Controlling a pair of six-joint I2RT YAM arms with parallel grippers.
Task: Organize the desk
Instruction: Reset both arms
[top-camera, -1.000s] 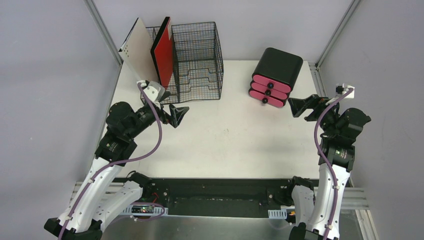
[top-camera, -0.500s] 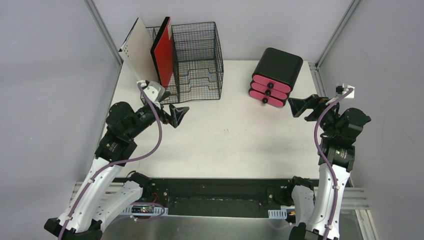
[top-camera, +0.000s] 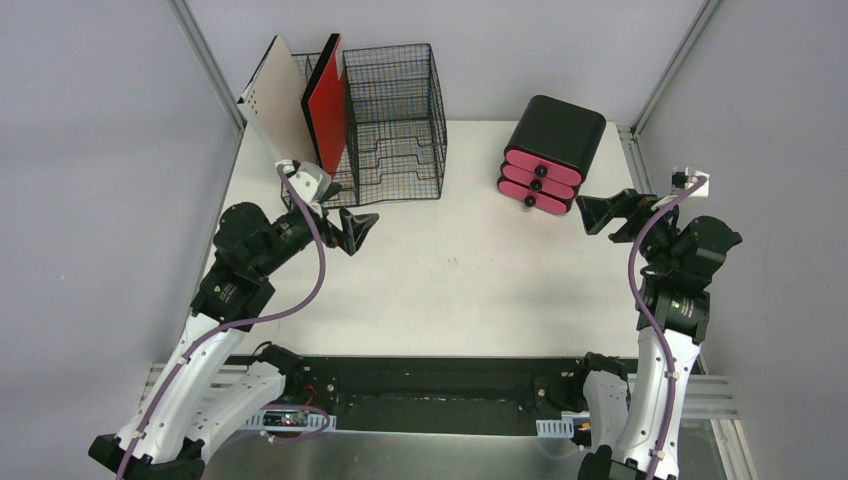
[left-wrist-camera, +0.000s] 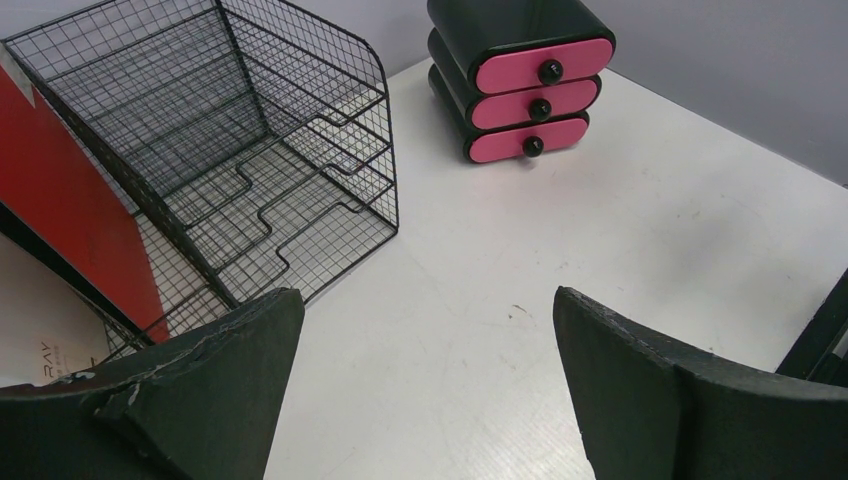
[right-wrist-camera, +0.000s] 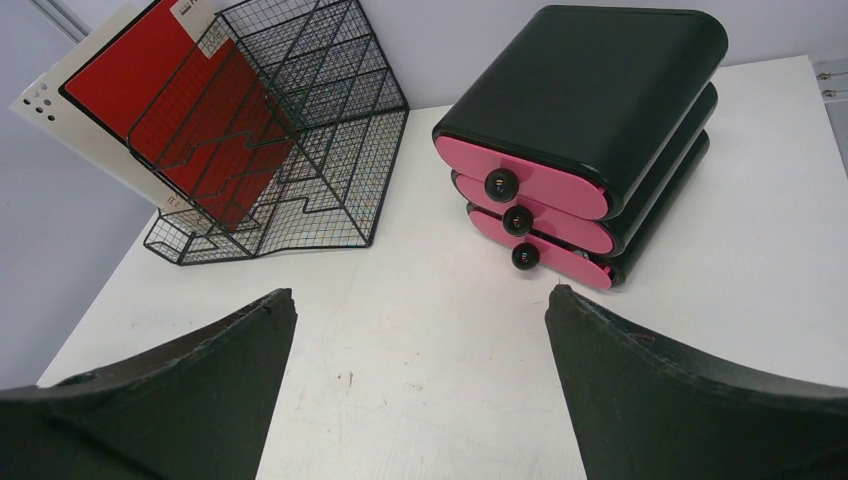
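The desk (top-camera: 450, 290) is a white tabletop, also seen in the left wrist view (left-wrist-camera: 560, 250) and the right wrist view (right-wrist-camera: 420, 350). My left gripper (top-camera: 358, 230) is open and empty, just in front of the black wire-mesh organizer (top-camera: 395, 120); its jaws stand wide apart over bare desk (left-wrist-camera: 430, 310). My right gripper (top-camera: 592, 212) is open and empty, just right of the black box with pink drawers (top-camera: 550, 155); its jaws stand wide over bare desk (right-wrist-camera: 420, 305).
A red folder (top-camera: 327, 100) and a beige board (top-camera: 275, 105) stand upright at the organizer's left side. The three pink drawers (right-wrist-camera: 525, 200) are shut. Aluminium posts rise at the back corners. A black strip (top-camera: 430, 395) runs along the front.
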